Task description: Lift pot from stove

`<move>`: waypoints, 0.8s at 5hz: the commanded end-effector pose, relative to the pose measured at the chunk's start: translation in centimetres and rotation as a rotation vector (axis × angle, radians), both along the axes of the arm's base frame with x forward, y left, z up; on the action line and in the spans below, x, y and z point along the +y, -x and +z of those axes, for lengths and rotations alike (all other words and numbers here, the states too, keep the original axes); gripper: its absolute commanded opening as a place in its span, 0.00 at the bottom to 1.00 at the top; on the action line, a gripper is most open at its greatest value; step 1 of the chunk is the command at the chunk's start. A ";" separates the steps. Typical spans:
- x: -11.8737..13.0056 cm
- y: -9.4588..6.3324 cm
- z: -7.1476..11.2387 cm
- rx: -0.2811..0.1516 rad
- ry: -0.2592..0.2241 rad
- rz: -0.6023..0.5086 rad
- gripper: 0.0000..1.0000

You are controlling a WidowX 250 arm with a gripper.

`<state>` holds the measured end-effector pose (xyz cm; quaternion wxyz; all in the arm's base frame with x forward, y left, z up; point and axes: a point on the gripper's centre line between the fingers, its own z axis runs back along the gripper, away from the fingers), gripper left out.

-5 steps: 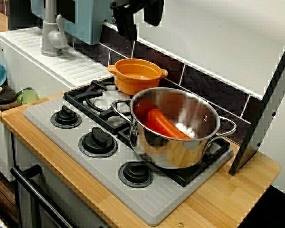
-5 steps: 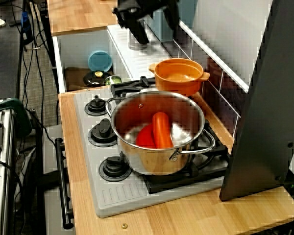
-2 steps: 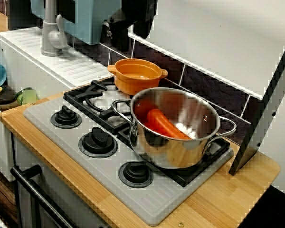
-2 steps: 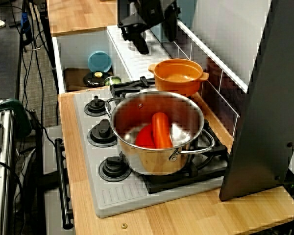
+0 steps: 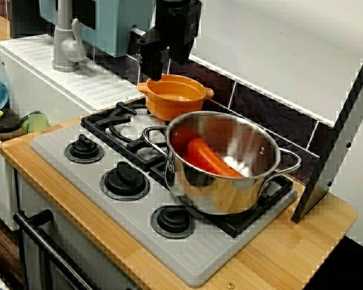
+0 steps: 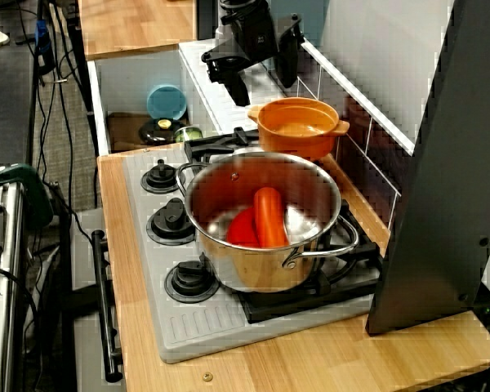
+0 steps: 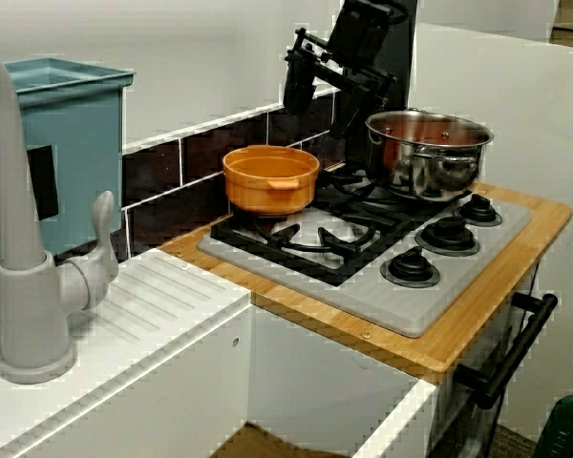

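Two pots below my spread black pincer (image 6: 261,69): small round orange plastic pot (image 6: 298,127) near, shiny steel pot (image 6: 261,219) holding orange-red pieces farther.

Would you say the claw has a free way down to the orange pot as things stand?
Probably yes: the claw hangs open above the orange pot, apart from it, and nothing lies between them. The steel pot stands nearer the stove's front, off that path.

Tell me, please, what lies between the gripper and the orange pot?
Nothing. In the view from the sink side, only open air and dark backsplash tile show between the gripper and the orange pot, which sits on the stove.
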<state>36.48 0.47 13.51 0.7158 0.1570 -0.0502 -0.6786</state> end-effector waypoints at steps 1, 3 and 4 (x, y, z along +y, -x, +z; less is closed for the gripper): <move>0.7 -0.8 0.0 -0.052 -0.021 -0.010 1.00; 0.8 -1.4 -0.4 -0.047 -0.027 -0.026 1.00; 0.7 -1.1 -0.1 -0.030 -0.017 -0.028 1.00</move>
